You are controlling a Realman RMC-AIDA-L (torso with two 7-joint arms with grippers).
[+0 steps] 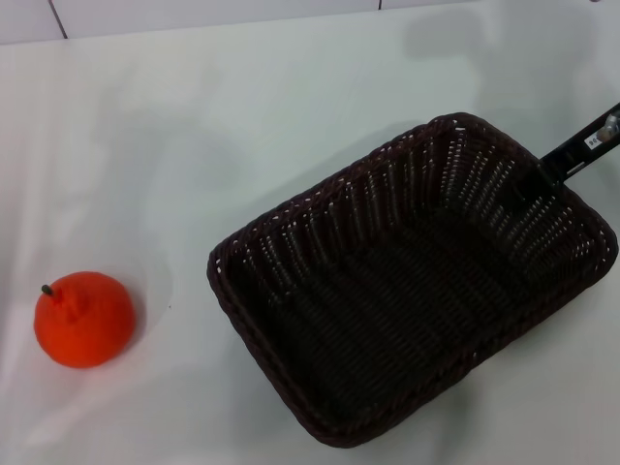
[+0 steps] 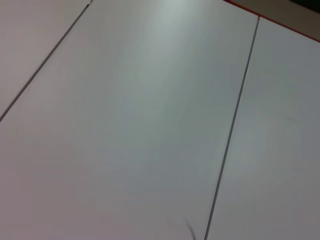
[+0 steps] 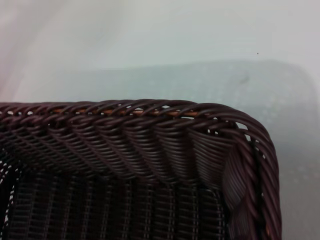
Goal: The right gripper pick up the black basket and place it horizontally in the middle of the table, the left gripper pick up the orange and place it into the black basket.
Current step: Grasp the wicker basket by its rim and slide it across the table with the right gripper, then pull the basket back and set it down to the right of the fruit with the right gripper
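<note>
My right hand (image 1: 552, 167) closes on the black basket's (image 1: 407, 291) right rim to swing it level, the orange (image 1: 84, 320) waiting well left of it.

Orange (image 1: 84, 320) on table (image 1: 242, 126), left of basket (image 1: 412, 281).

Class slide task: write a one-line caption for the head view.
Right hand reaches over the empty black basket's right rim; the orange waits apart on the white table.

The white table (image 1: 291, 116) carries the black basket (image 1: 417, 291), set askew, and the orange (image 1: 84, 320) well apart.
</note>
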